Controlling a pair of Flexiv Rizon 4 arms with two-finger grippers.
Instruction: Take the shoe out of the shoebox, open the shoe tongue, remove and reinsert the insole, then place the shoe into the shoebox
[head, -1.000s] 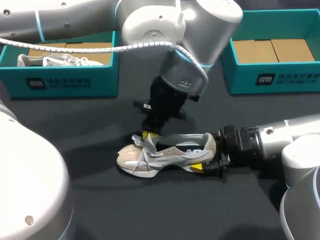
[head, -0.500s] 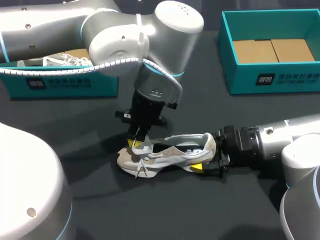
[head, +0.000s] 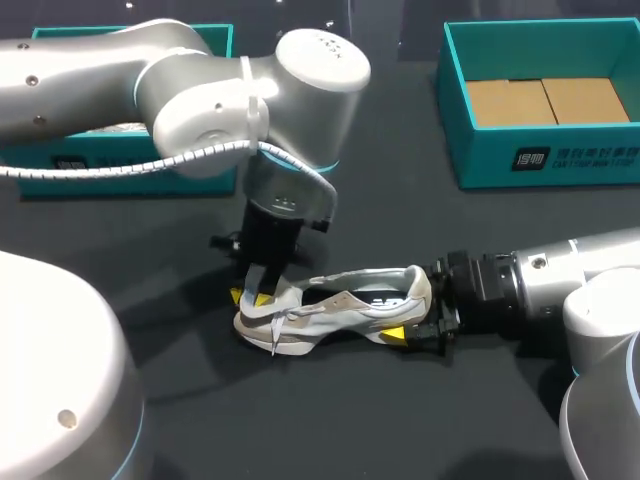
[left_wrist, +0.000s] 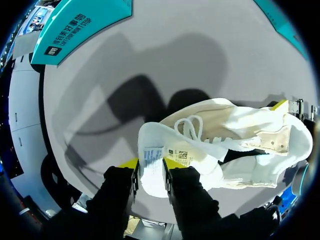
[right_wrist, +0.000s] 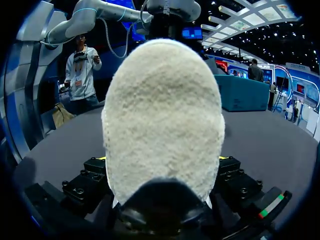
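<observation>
One cream and white lace-up sneaker (head: 345, 305) lies in the middle of the dark grey table (head: 330, 420), outside the boxes, with its toe toward my left side. The left gripper (head: 255, 292) stands over its front and the right gripper (head: 415, 318) is at its heel. An open teal cardboard shoebox (head: 540, 155) stands well apart at the far right edge, with bare table between.

Seen from the left wrist, the left gripper (left_wrist: 151, 167) is clenched on the white tongue (left_wrist: 150, 152), lifted away from the laces (left_wrist: 190, 125). The sneaker's opening is dark, so the insole is hard to tell.

Seen from the right wrist, the fuzzy cream heel (right_wrist: 162, 120) fills the right gripper, grasped from both sides.
</observation>
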